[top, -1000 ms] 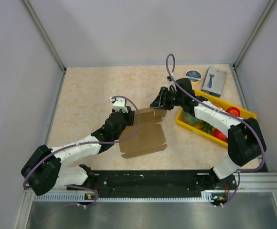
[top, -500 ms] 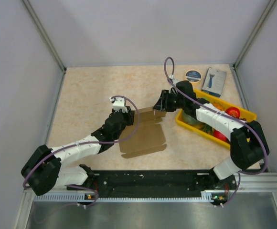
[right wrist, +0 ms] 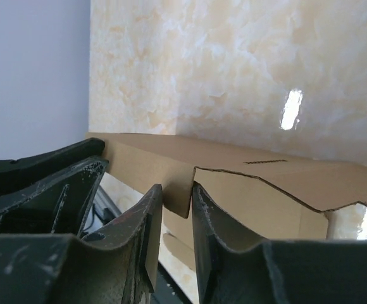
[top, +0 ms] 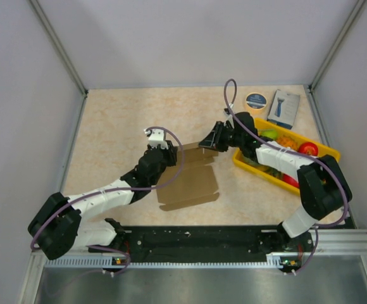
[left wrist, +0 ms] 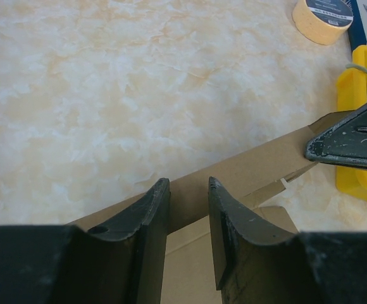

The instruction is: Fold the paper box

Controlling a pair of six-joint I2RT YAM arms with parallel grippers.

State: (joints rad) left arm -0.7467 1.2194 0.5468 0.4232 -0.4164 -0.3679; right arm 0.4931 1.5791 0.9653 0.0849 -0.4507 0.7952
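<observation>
The paper box is a brown die-cut cardboard sheet lying mid-table, with its far flap raised. My left gripper is at the flap's left end. In the left wrist view its fingers stand a narrow gap apart in front of the raised flap, pinching nothing. My right gripper is at the flap's right end. In the right wrist view a cardboard tab sits between its close-set fingers. The right gripper's dark finger also shows in the left wrist view.
A yellow tray with red and green items stands right of the sheet, under my right arm. A tape roll and a blue-and-white retail box lie at the back right. Walls close in three sides.
My right arm's wrist has dropped lower over the tray, and its gripper has shifted slightly at the flap's right end. The left arm and the sheet look unchanged.
</observation>
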